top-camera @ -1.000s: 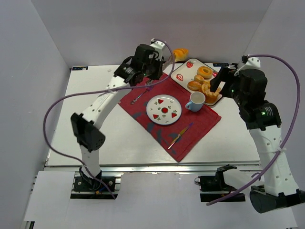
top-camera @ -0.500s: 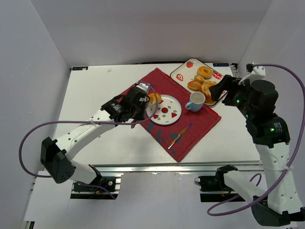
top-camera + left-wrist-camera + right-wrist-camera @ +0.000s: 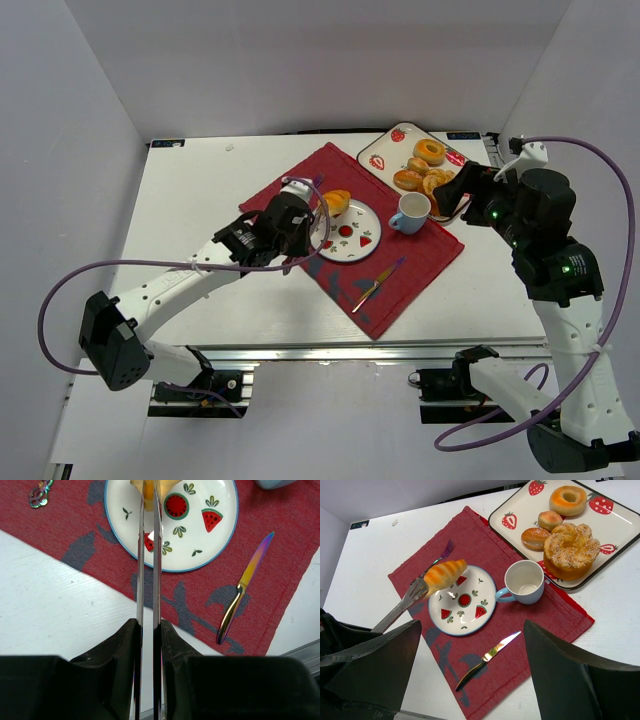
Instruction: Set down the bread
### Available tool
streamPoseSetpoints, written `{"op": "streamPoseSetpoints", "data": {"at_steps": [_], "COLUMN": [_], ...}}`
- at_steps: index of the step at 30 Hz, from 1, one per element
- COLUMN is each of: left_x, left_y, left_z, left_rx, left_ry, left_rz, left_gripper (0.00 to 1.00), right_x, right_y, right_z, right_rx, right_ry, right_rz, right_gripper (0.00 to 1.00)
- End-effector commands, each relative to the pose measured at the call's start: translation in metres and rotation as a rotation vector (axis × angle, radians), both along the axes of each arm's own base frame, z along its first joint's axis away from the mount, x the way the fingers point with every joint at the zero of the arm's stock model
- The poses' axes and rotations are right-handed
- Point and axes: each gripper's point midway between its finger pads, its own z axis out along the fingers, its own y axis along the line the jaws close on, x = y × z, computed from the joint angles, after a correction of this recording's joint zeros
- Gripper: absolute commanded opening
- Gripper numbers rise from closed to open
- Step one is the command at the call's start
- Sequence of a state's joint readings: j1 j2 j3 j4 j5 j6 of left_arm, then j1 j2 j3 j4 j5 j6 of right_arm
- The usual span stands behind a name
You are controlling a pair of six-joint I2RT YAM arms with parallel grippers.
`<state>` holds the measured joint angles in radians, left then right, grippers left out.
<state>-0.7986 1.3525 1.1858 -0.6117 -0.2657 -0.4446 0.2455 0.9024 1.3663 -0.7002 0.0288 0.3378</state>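
Overhead, white walls enclose a white table [image 3: 180, 200] with a red mat [image 3: 420, 255] at centre. Left tool [image 3: 290, 222] is clamped on tongs [image 3: 402, 607] pinching the bread [image 3: 443, 574] over the upper-left rim of the plate [image 3: 487, 595]; right tool [image 3: 462, 192] gapes empty near the tray [image 3: 520, 505].

Placemat [image 3: 65, 520] was matt, rough red woven cloth, plate [image 3: 222, 495] glossy ceramic, knife [image 3: 239, 596] polished iridescent metal, tongs [image 3: 141, 555] mirror-bright metal, bread [image 3: 442, 573] faintly shiny, table [image 3: 50, 595] smooth matt white.
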Motion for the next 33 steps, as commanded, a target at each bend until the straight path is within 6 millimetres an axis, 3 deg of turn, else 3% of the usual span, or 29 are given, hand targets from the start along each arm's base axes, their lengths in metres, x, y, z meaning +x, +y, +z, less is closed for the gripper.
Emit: {"op": "streamPoseSetpoints", "data": {"at_steps": [1,6,11,14,15,16,19,27,29,31,33], "left_x": [0.000,-0.016,-0.027,-0.031,-0.033,-0.032,-0.032,-0.029,-0.027,-0.022,-0.024], "left_y": [-0.008,-0.007,-0.006,-0.006,-0.006,-0.004,-0.005,0.002,0.006,0.019,0.038], "left_z": [0.003,-0.029,-0.037,-0.039,-0.038,-0.037,-0.032,-0.018,-0.002,0.022,0.031], "left_rx": [-0.062,0.011,0.010,0.027,0.037,0.042,0.046,0.070,0.065,0.047,0.057], "left_ry": [-0.028,0.049,0.072,0.084,0.085,0.079,0.076,0.049,0.029,-0.026,-0.044], "left_rz": [0.000,-0.016,-0.022,-0.030,-0.033,-0.025,-0.027,0.008,0.031,0.114,0.193], "left_gripper": [0.00,0.00,0.00,0.24,0.37,0.42,0.48,0.53,0.51,0.50,0.50], "right_x": [-0.001,0.000,0.000,0.001,0.001,0.002,0.002,0.003,0.003,0.004,0.005], "right_y": [0.002,0.003,0.001,0.003,0.003,0.004,0.004,0.006,0.007,0.007,0.007], "right_z": [0.007,0.010,0.010,0.009,0.010,0.010,0.010,0.008,0.008,0.008,0.009], "right_rx": [0.016,0.018,0.019,0.027,0.028,0.030,0.033,0.039,0.038,0.036,0.036], "right_ry": [-0.027,-0.030,-0.035,-0.031,-0.033,-0.033,-0.035,-0.030,-0.029,-0.030,-0.033], "right_rz": [0.008,0.008,-0.002,0.004,0.004,0.006,0.004,0.011,0.016,0.017,0.017], "right_gripper": [0.89,0.89,0.90,0.89,0.89,0.89,0.89,0.89,0.89,0.89,0.89]}}
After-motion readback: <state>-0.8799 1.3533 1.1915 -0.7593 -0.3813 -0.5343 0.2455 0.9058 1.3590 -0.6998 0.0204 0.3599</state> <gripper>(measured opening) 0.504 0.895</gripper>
